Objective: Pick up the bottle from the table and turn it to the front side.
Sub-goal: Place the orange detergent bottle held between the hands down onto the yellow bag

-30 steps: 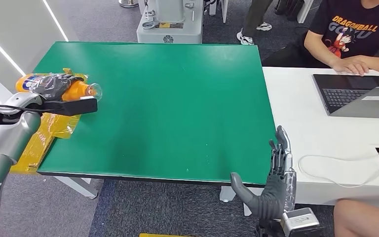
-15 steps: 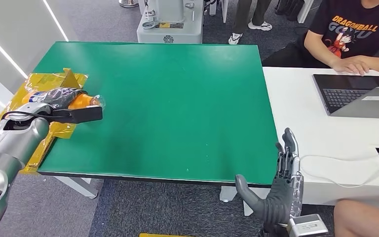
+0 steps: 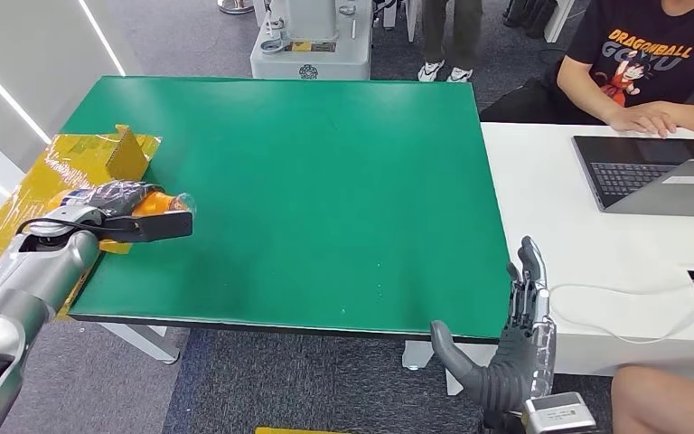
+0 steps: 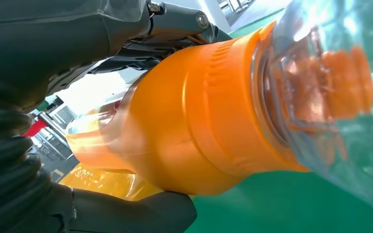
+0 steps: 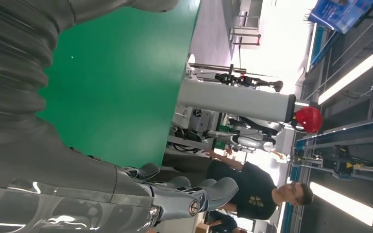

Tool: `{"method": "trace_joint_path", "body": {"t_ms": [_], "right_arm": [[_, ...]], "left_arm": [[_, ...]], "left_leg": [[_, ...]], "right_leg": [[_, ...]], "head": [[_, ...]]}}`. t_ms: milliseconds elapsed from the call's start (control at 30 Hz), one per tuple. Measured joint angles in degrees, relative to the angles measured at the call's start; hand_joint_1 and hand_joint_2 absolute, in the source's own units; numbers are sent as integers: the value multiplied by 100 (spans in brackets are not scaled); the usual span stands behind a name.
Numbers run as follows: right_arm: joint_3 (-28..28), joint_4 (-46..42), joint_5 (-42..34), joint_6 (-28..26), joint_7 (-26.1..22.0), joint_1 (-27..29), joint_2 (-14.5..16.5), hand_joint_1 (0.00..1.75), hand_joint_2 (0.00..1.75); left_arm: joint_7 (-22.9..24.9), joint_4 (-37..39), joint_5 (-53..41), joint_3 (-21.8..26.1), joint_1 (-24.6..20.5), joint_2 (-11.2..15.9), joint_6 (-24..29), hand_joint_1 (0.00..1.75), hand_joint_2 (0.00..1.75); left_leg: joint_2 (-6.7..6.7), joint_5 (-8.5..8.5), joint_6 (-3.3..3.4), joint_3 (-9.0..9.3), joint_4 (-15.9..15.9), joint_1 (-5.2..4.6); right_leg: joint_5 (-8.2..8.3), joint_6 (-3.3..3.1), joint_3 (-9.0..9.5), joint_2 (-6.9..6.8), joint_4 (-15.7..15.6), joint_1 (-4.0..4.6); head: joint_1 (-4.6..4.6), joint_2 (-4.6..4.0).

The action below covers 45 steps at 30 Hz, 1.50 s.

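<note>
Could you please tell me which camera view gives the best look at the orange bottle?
The left wrist view: the bottle appears close up, showing its orange body and clear cap, gripped by the left robot hand. The head view shows it small, at the green table's left edge, mostly covered by fingers.

Green table (image 3: 325,199), yellow sheet (image 3: 63,163) perhaps taped

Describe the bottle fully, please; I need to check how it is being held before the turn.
The bottle is orange plastic with a clear cap over an orange spout and a partly visible blue and white label. It lies roughly on its side, cap toward the middle of the green table, at the table's left edge beside yellow taped sheeting. The left hand grips its body, dark fingers over it and the thumb underneath. Whether it touches the table is unclear.
</note>
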Motion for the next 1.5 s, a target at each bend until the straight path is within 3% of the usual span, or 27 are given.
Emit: {"method": "trace_joint_path", "body": {"t_ms": [633,900,1200,1500], "right_arm": [[7,-58,-16,-10,7,-11,-11,0,175],[20,185,-338,51,-258,-168,-113,0,175],[89,501,-512,40,-346,-382,-169,0,175],[182,609,-563,-14,-361,-427,-199,0,175]], "left_arm": [[463,266,-582,-29,316,3,403,175,175],[586,298,-874,-130,316,-4,568,175,175],[553,302,-1151,-177,134,-12,537,175,175],[461,346,-1328,-251,-179,-102,184,175,175]], "left_leg": [[-1,0,0,0,0,0],[-1,0,0,0,0,0],[-1,1,-1,1,1,0],[-1,0,-1,1,1,0]], "right_leg": [[0,0,0,-1,0,0],[0,0,0,-1,0,0],[0,0,0,-1,0,0],[0,0,0,-2,0,0]], "head": [[1,0],[1,0],[0,0],[-1,0]]}}
